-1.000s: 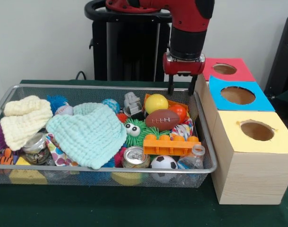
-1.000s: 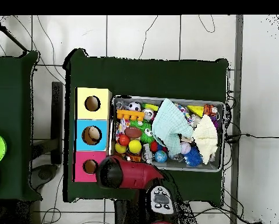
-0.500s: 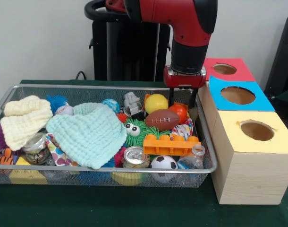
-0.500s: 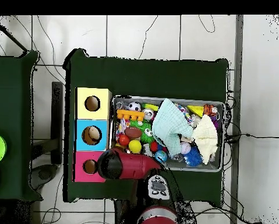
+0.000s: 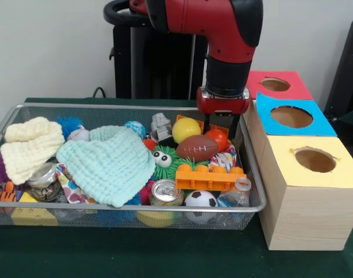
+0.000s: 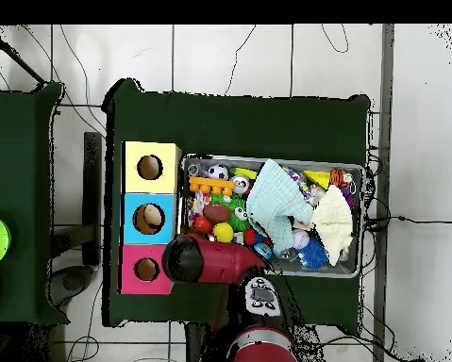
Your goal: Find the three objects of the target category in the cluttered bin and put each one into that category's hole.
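Counting first: one wire bin (image 5: 254,174) on the green tabletop (image 5: 165,255), three wooden boxes beside it in a row, topped red (image 5: 292,87), blue (image 5: 315,119) and yellow (image 5: 344,168), one round hole each. Yellow box's hole (image 5: 315,159) sits nearest the tabletop's front edge in the front view.

In the bin: two waffle cloths, mint (image 5: 110,165) and cream (image 5: 29,147); one football (image 5: 198,147); one yellow ball (image 5: 187,128); one red ball (image 5: 220,138); one soccer ball (image 5: 199,200); one orange brick (image 5: 208,176); one can (image 5: 166,192); one bottle (image 5: 234,197); one green googly-eyed toy (image 5: 164,157).

Patterned fabric: only one piece clearly shows, white with polka dots (image 5: 69,188), poking out under the mint cloth near the bin's front left. A striped scrap (image 5: 224,159) lies right of the football; cannot tell what it is.

Tool (image 5: 221,126) hangs down into the bin's back right corner, just behind the red ball. It is wide open; fingertips are hidden among the toys, so cannot tell whether it touches or holds anything. In the overhead view the arm (image 6: 215,264) covers it.
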`<state>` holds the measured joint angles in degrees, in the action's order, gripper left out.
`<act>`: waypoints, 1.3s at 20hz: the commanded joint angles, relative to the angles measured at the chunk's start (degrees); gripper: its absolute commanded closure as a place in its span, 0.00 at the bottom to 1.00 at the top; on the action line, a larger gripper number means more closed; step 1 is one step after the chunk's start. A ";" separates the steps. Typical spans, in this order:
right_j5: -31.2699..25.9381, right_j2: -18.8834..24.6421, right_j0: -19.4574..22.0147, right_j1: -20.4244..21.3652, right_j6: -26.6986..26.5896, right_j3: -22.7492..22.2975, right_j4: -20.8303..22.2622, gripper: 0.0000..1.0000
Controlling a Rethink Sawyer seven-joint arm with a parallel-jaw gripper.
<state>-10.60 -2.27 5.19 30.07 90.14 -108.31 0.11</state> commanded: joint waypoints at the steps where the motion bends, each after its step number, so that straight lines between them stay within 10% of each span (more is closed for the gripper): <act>1: -4.51 4.27 2.70 -0.52 5.34 6.46 -0.24 0.00; 18: -9.28 7.60 4.20 2.23 5.27 9.24 -1.93 0.00; 26: -2.94 12.69 7.47 2.67 6.58 7.27 -1.91 0.00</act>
<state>-13.63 1.84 9.50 31.81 90.14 -105.63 0.15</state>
